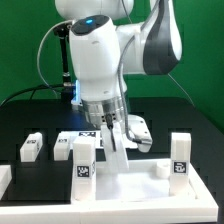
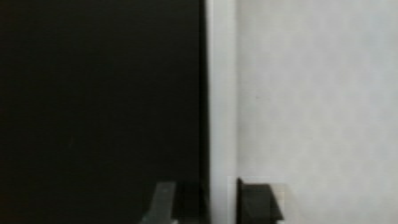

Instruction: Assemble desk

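The desk (image 1: 130, 182) lies at the near edge of the black worktop (image 1: 20, 118). Its top panel lies flat, with the long axis running from the exterior view's left to its right. Two leg posts stand upright on the panel with their tags facing the camera, one (image 1: 84, 162) toward the exterior view's left and one (image 1: 180, 160) near the right end. The arm (image 1: 100, 50) comes down from the far side between these two posts, over the panel's far edge. In the wrist view the fingers (image 2: 169, 203) are clenched almost together, leaving only a narrow bright white strip in the gap. That strip runs along the line where the white panel (image 2: 311, 100) meets the black worktop (image 2: 89, 100), and I cannot tell whether the fingers pinch it or merely straddle it. In the exterior view a pale upright shape sits directly under the hand, too blurred to tell whether it is a finger or a post. Farther back, on the exterior view's left, a loose leg post (image 1: 30, 148) lies on the worktop well apart from the panel, and another small tagged block (image 1: 62, 149) lies nearer the arm. The marker board (image 1: 86, 136) lies flat just beyond that, partly hidden by the hand. A further tagged white piece (image 1: 140, 128) shows behind the arm on the exterior view's right.
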Controlling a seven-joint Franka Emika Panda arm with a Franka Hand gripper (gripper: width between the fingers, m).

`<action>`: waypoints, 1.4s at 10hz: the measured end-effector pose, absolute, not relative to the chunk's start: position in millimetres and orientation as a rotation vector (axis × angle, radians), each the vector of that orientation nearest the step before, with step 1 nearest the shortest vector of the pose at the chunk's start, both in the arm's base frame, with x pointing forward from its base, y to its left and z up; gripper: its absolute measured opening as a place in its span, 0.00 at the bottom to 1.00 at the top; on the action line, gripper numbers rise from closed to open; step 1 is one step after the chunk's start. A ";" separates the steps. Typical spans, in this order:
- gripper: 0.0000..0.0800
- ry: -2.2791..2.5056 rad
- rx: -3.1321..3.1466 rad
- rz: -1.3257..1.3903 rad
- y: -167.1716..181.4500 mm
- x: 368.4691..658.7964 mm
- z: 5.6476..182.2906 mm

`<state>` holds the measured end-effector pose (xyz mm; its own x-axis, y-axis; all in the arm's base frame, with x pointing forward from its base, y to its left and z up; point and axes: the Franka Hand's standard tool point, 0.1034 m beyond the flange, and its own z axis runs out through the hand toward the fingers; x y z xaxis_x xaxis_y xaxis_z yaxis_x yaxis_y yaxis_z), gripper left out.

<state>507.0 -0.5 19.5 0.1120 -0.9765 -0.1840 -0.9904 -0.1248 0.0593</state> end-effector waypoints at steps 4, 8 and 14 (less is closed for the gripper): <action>0.08 1.437 -2.638 0.233 -56.2 492.6 22.7; 0.08 1.019 -2.817 0.208 -59.5 497.4 22.9; 0.08 0.416 -3.052 0.096 -30.0 548.5 23.6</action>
<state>548.5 -30.0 23.6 0.9617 -0.2653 -0.0698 -0.2690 -0.9618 -0.0506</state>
